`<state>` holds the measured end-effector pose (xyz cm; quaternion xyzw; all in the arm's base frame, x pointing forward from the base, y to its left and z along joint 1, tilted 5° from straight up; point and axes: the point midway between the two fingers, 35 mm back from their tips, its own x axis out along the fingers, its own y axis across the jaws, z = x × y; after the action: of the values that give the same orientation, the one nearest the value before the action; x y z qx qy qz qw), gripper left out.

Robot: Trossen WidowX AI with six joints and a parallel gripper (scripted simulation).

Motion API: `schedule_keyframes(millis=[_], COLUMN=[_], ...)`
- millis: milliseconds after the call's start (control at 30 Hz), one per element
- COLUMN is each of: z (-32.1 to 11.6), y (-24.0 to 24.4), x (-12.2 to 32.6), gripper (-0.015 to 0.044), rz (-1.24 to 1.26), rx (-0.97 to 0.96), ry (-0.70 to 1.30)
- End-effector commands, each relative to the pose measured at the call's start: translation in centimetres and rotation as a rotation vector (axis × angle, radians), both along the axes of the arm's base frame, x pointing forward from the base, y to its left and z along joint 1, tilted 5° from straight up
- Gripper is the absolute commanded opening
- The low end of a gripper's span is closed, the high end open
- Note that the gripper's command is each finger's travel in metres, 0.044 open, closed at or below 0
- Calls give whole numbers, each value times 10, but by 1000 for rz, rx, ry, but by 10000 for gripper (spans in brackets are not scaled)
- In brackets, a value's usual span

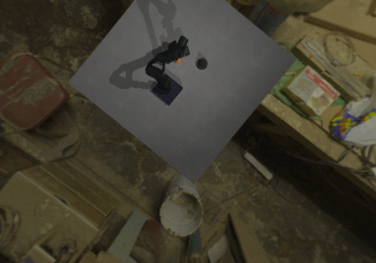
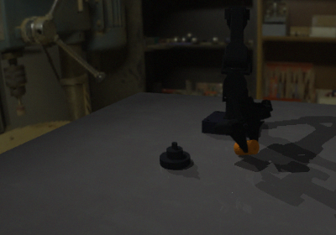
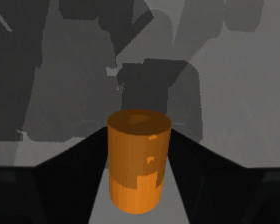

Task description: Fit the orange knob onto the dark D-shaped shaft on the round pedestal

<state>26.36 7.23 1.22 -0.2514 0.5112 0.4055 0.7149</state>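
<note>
The orange knob [image 1: 178,60] [image 2: 239,148] [image 3: 136,165] is a short cylinder held between my two fingers. My gripper [image 2: 249,145] [image 3: 137,133] is shut on it. In the wrist view one end face with a shallow recess shows at the knob's top end; the flat side of the hole cannot be made out. In the exterior view the knob lies sideways, seemingly a little above the table. The dark round pedestal [image 1: 201,64] [image 2: 175,163] stands apart from the gripper, to its left in the exterior view. Its thin shaft [image 2: 175,144] points up, bare.
The arm's dark base [image 1: 173,95] [image 2: 213,125] stands on the grey table [image 1: 226,108] [image 2: 105,172], behind the gripper in the exterior view. Shadows of the arm fall across the table around the knob. Shelves and a drill press are in the background.
</note>
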Motion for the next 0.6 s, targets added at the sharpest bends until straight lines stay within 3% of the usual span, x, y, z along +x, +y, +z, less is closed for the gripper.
schedule_keyframes(millis=[0,567], z=[2,4], y=[-3,-18], x=[-3,-13], gripper=[179,179], rz=[1,-14], rx=[52,273], ry=[-37,-182])
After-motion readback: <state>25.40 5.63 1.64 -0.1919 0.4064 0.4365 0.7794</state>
